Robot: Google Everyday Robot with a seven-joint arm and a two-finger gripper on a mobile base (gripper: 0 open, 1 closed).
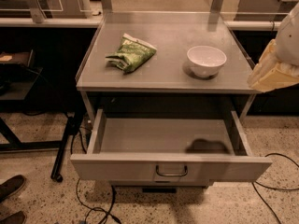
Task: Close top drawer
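Observation:
The top drawer is a wide shallow grey metal drawer under the grey counter. It stands pulled far out toward me and is empty inside. Its flat front panel carries a small wire loop handle at the centre. My gripper shows as cream-coloured parts at the right edge, beside the counter's right side and above the drawer's right rear corner, well apart from the handle. The arm's white body rises above it.
On the counter lie a green crumpled snack bag and a white bowl. Cables run over the speckled floor. A black stand leg is at the left. Shoes show at bottom left.

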